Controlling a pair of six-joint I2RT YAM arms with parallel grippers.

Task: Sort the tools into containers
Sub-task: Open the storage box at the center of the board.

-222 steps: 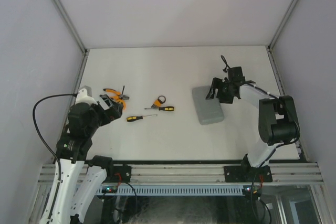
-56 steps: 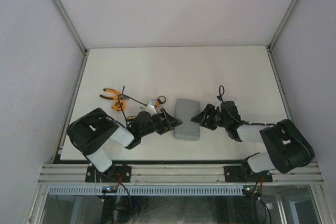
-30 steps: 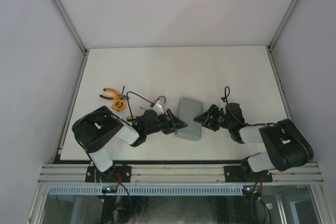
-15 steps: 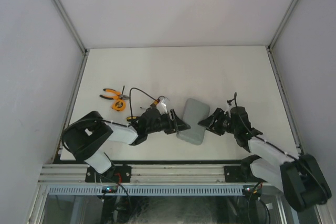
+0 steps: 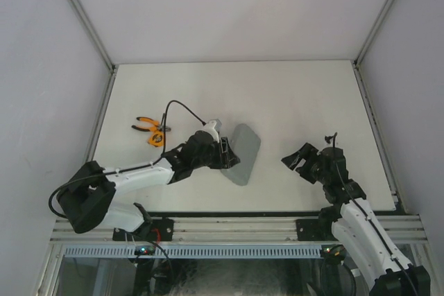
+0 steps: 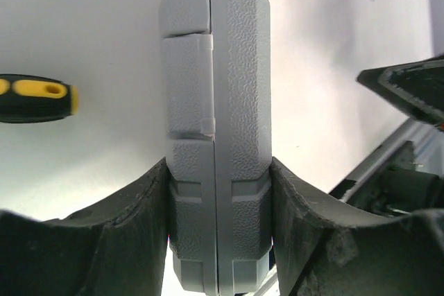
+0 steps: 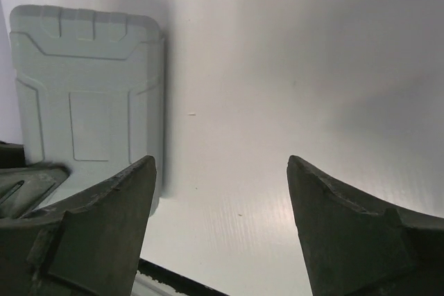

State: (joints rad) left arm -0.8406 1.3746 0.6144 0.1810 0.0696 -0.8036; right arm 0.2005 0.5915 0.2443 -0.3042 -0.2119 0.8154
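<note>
Pliers [image 5: 144,125]: far left of table [image 5: 291,95]; tape measure [image 5: 154,138] just beside them.
Screwdriver [image 6: 35,98]: lying flat, near case's left face.
Left gripper [image 6: 218,233]: clamped across case's 2 shut halves, near one end.
Case [image 5: 244,152]: front-centre, tipped up on edge.
Right gripper [image 7: 218,220]: jaws spread wide, holding nothing; well right of case, white table showing between.

Grey tool case [image 7: 89,95] upper left, white table [image 7: 298,67], spread empty fingers [image 7: 97,230] below.
</note>
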